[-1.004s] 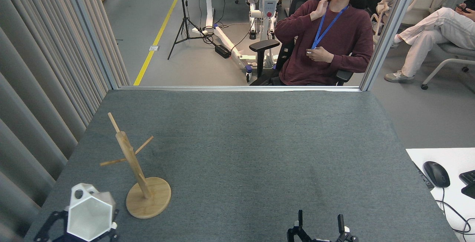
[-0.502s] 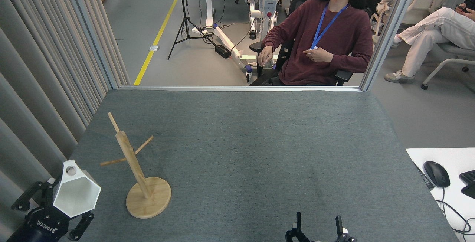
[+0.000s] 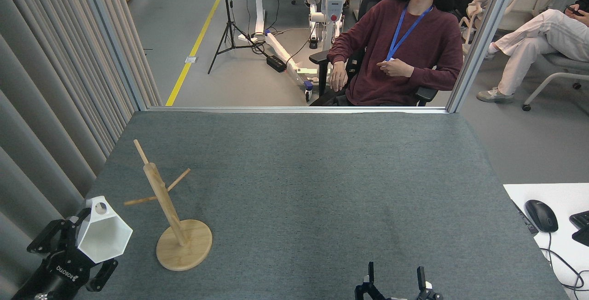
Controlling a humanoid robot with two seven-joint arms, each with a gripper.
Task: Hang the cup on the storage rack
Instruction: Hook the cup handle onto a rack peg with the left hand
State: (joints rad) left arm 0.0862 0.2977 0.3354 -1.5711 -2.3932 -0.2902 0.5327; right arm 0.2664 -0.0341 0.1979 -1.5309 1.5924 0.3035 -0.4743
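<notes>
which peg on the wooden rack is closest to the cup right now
The low peg jutting left from the storage rack. Its tip points toward the cup held in the left gripper; the other two pegs angle up and away, one at the top, one to the right.

A grey felt-topped desk (image 3: 322, 189) filled the middle of the frame. Pleated grey curtains (image 3: 50, 106) ran down the left side. Beyond the desk's far edge, top centre, a person in a maroon sweater (image 3: 405, 47) with a blue lanyard sat in a black chair. At lower right, a black mouse (image 3: 541, 215) lay on a white surface (image 3: 559, 245). A tripod (image 3: 228, 28) stood at upper left of centre.
</notes>
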